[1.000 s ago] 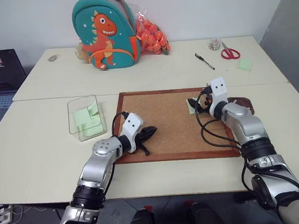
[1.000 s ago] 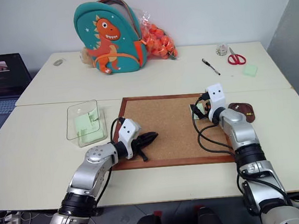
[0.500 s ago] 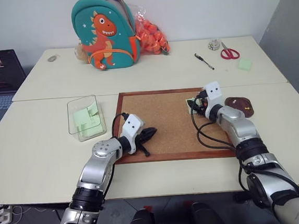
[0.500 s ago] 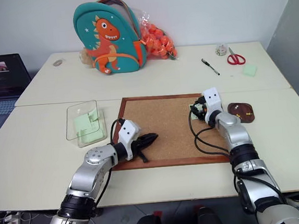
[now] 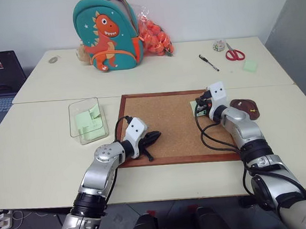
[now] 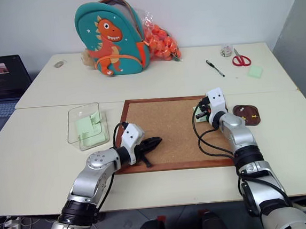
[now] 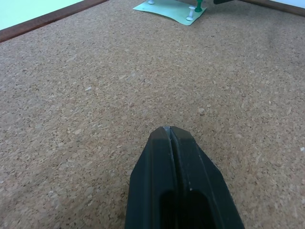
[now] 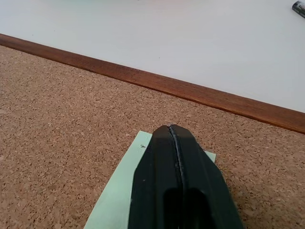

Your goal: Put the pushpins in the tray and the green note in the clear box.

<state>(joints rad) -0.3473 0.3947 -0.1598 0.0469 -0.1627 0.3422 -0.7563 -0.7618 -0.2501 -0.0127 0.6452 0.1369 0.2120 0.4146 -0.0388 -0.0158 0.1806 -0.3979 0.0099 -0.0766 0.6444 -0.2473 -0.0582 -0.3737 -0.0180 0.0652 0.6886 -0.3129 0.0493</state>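
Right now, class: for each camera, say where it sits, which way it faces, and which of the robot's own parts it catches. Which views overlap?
Left and right eye views: on the head, facing forward and down over the table; both arms show.
Left wrist view: along the shut left gripper, over the corkboard.
Right wrist view: along the shut right gripper, above the green note.
Shared: both wrist views show corkboard and green note.

Green note [image 8: 125, 191] flat on corkboard [image 8: 57, 105]
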